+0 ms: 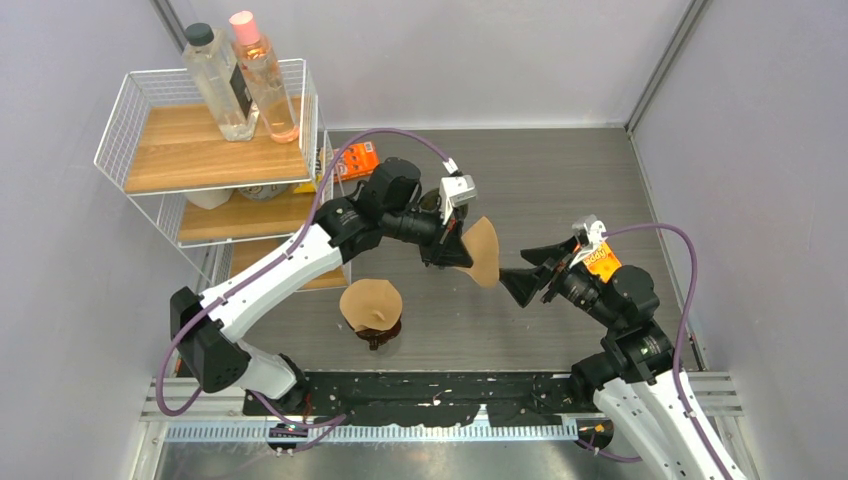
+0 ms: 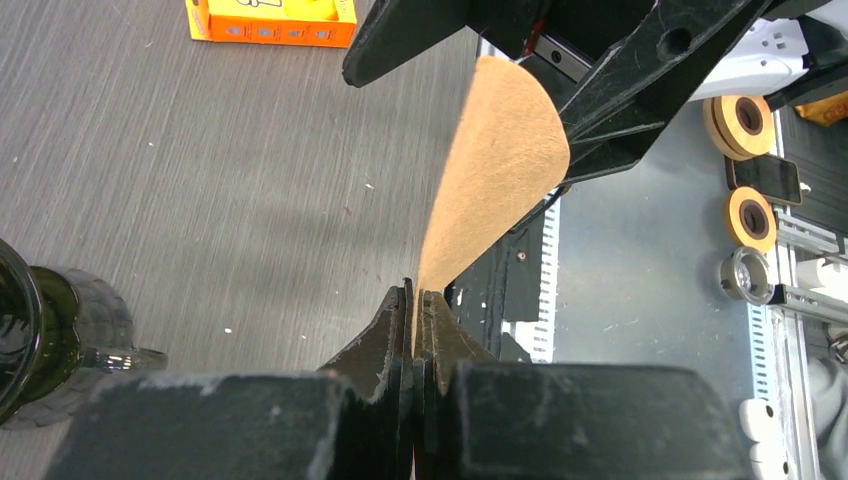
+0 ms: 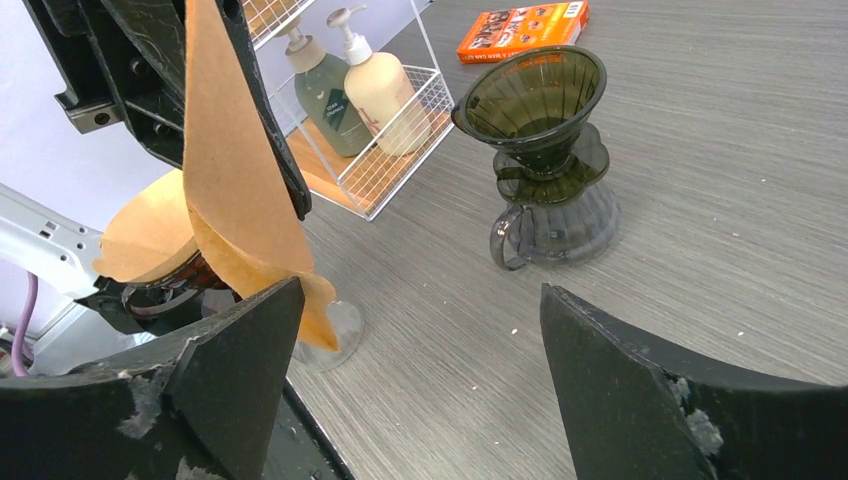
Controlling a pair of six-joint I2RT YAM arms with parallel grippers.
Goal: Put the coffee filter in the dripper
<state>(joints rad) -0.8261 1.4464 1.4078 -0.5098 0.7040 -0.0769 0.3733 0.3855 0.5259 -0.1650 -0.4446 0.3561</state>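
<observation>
A: Left gripper (image 2: 413,297)?
B: Pinched shut on the brown paper coffee filter (image 2: 500,170), which fans out past its tips.
A: Right gripper (image 1: 516,271)?
B: Jaws wide apart, just beside the filter's free edge. Glass dripper (image 3: 540,100) stands beyond, well apart.

Readable text: "addy" on orange wrist tag; print on orange box (image 3: 522,30), bottle labels (image 3: 338,108) too blurred.

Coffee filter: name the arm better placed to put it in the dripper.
Left, probably. The left end effector is shut on the coffee filter, held in the air. The right end effector is open and empty, facing the filter; the dripper stands empty.
</observation>
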